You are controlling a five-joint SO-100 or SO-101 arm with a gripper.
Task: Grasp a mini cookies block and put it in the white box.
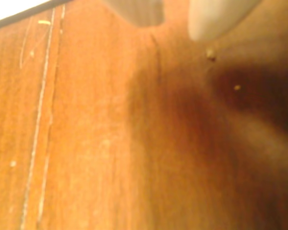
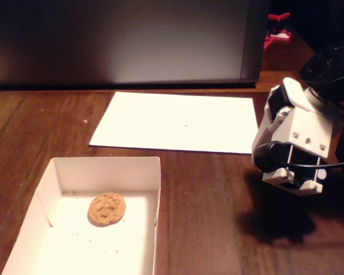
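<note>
The jaws are empty, but whether they stand apart or together I cannot tell; the wrist view shows only blurred tips at twelve o'clock over bare bench [image 1: 86, 143].

In the fixed view the mini cookies block [image 2: 107, 208] lies inside the white box [image 2: 106, 167], at eight o'clock, the arm [image 2: 295, 143] well apart at three o'clock. The placing looks done; next is probably just parking.

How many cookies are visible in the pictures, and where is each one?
1. The mini cookies block lies on the floor of the white box, in its far half in the fixed view. The wrist view shows only wood and crumbs. Others may lie outside the pictures.
</note>
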